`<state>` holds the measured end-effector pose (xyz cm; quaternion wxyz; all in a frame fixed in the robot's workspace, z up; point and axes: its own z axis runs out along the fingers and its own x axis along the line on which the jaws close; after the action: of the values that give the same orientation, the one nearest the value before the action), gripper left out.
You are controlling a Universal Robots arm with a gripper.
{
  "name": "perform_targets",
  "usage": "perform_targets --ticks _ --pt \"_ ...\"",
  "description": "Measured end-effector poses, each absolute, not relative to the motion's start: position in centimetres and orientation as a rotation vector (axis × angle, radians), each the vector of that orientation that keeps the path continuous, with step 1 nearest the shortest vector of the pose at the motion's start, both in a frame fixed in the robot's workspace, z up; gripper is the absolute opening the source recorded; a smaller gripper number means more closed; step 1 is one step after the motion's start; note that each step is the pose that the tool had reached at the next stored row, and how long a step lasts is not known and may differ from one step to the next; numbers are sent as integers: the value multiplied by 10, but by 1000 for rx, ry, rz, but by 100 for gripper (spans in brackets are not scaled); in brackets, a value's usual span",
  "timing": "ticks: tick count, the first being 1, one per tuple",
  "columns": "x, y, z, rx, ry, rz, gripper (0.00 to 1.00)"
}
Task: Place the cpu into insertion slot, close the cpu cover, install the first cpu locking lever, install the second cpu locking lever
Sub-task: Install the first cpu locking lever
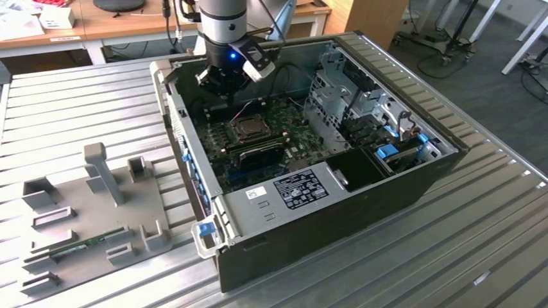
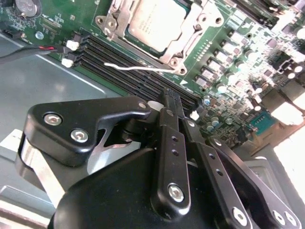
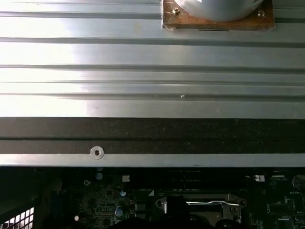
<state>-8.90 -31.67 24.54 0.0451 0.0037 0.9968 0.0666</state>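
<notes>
End effector (image 2: 170, 101): black, two-finger, clenched on nothing, hanging inside open dark tower case (image 1: 402, 192) | flat square silver-topped cpu (image 2: 157, 19) seated in dark-framed insertion slot (image 1: 250, 128), windowed silver cpu cover (image 2: 188, 40) apparently down around it | cpu lies just past end effector, slightly toward the exterior view's right; square, no long axis | white case label (image 1: 299, 187): print unreadable

Ribbed metal table (image 1: 77, 96) w/ open PC case (image 1: 342, 212) approx mid-table; grey fixture plate (image 1: 94, 212) w/ upright holders lies flat just beside it, toward the table edge at the exterior view's left.
</notes>
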Motion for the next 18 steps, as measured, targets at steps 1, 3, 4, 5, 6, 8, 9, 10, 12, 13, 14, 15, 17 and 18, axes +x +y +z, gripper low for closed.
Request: perform_targets --ticks 1,3,4,5,6,8,9,10,12,13,14,15,17,18 --pt "-88 -317 245 12 3044 215 10" --pt "-87 -317 245 13 3041 249 10" --pt "-87 -317 245 14 3040 266 10" --pt "-86 -317 245 15 3038 284 10" --pt "-86 -317 245 16 3037 298 10" --pt "-85 -317 245 20 3039 300 10" --pt "-85 -318 244 25 3040 300 10" --pt "-85 -318 244 29 3042 300 10" --pt "-83 -318 244 34 3045 300 10" --pt "-82 -318 243 35 3045 300 10" --pt "-80 -318 243 36 3046 300 10" --pt "-79 -318 242 37 3046 300 10" --pt "-76 -318 241 38 3047 300 10" --pt "-75 -318 241 39 3047 300 10"
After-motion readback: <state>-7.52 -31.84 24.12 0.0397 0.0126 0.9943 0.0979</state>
